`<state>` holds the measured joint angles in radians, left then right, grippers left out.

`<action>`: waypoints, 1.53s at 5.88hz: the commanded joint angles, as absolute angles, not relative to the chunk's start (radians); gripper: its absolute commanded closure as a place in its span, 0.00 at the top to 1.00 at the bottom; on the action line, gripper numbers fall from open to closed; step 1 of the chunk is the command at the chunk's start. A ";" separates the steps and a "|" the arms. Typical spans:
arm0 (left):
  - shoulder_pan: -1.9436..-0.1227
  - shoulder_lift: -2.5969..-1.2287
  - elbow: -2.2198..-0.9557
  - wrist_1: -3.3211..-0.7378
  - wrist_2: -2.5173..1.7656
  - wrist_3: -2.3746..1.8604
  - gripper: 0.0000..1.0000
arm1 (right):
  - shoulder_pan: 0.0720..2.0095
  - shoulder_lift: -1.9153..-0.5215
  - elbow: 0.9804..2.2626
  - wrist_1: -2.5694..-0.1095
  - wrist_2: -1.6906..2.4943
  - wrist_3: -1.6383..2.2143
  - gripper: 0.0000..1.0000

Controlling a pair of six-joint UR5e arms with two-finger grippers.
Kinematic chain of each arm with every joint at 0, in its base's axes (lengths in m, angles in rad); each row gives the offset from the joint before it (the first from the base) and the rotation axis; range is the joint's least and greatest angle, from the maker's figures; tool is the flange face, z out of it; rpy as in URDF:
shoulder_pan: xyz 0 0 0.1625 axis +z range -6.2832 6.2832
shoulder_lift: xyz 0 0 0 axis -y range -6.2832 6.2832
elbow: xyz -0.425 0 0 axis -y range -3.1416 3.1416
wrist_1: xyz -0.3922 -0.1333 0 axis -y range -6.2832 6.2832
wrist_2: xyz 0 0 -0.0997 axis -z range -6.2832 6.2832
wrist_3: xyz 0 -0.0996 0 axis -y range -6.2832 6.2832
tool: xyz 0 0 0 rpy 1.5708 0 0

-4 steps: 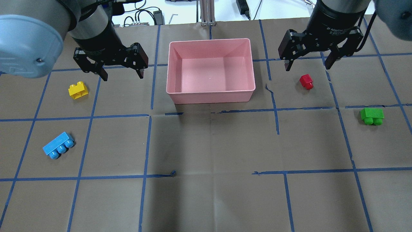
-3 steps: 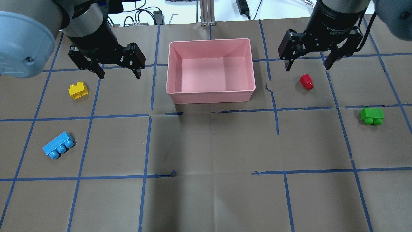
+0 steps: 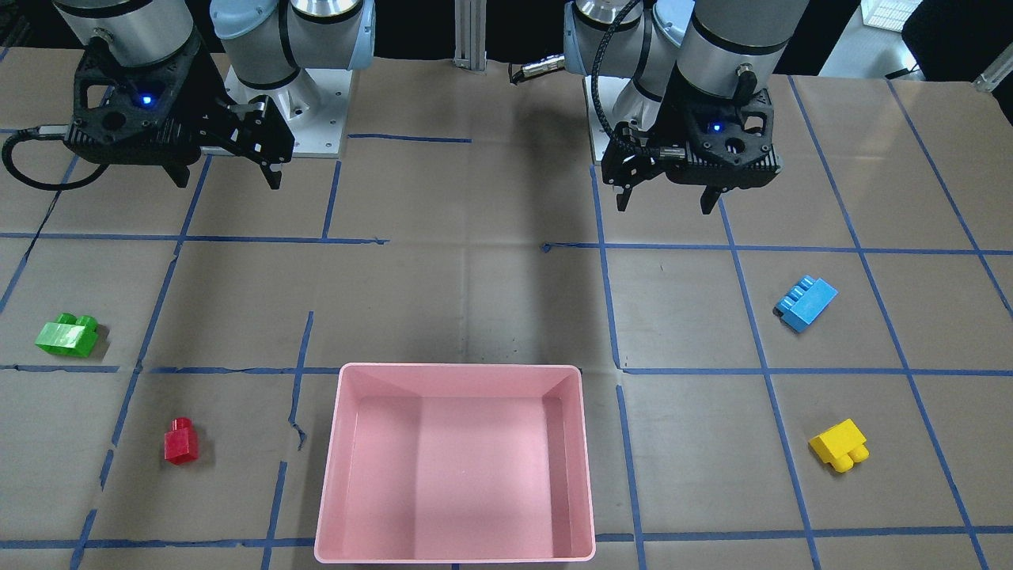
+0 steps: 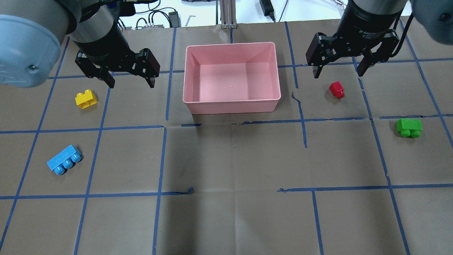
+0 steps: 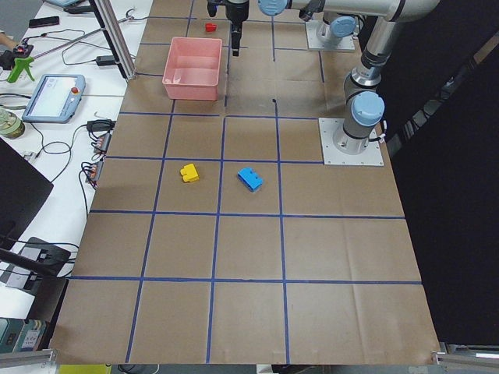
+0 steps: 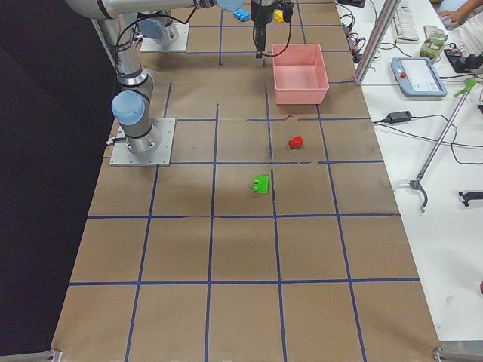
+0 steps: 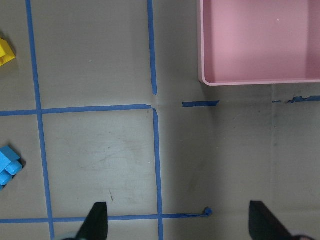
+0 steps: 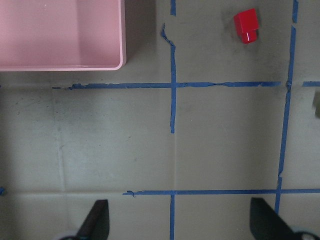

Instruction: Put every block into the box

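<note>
All four bricks are on the table, none in the box. Yellow two-stud brick (image 4: 86, 98) and blue three-stud brick (image 4: 64, 159) are on the robot's left side: yellow near the box, blue well apart from it, toward the robot. Red one-stud brick (image 4: 336, 89) and green two-stud brick (image 4: 409, 127) are on the right: red near the box, green further out. All look tipped over, studs pointing sideways. Pink box (image 4: 231, 106) sits upright at far centre, nothing in it.

Step as I read it: pre-grasp, first pick not yet made.

Left gripper (image 4: 131, 84) hangs high between yellow brick and box, jaws spread wide, holding nothing. Right gripper (image 4: 338, 75) is likewise wide apart and holding nothing. Its wrist view shows red ahead of the fingers, not between them. Both wrists point straight down.

Next move probably needs the right gripper centred over red, left shifted outward to yellow. Then descend and close across the flat faces.
</note>
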<state>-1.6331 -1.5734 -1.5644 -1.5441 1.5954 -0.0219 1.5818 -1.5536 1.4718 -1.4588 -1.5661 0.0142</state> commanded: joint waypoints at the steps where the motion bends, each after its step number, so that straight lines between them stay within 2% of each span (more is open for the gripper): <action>1: -1.612 -1.551 -1.572 -1.580 1.611 -0.011 0.99 | 1.574 -1.551 1.471 -1.457 -1.566 0.011 1.00; 3: -1.466 -1.545 -1.585 -1.675 1.629 0.081 0.99 | 1.569 -1.555 1.470 -1.456 -1.575 0.005 1.00; 5: -1.229 -1.557 -1.676 -1.655 1.653 0.360 0.98 | 1.566 -1.555 1.470 -1.450 -1.575 -0.024 1.00; 7: -1.053 -1.587 -1.799 -1.452 1.655 0.759 0.98 | 1.560 -1.554 1.468 -1.451 -1.580 -0.145 1.00; 9: -0.884 -1.633 -1.952 -1.167 1.643 1.160 0.98 | 1.444 -1.546 1.471 -1.453 -1.598 -0.196 1.00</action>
<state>-0.9475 -1.6107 -1.8852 -1.2988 1.6487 0.9961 1.5035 -1.5504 1.4697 -1.4517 -1.5869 -0.1657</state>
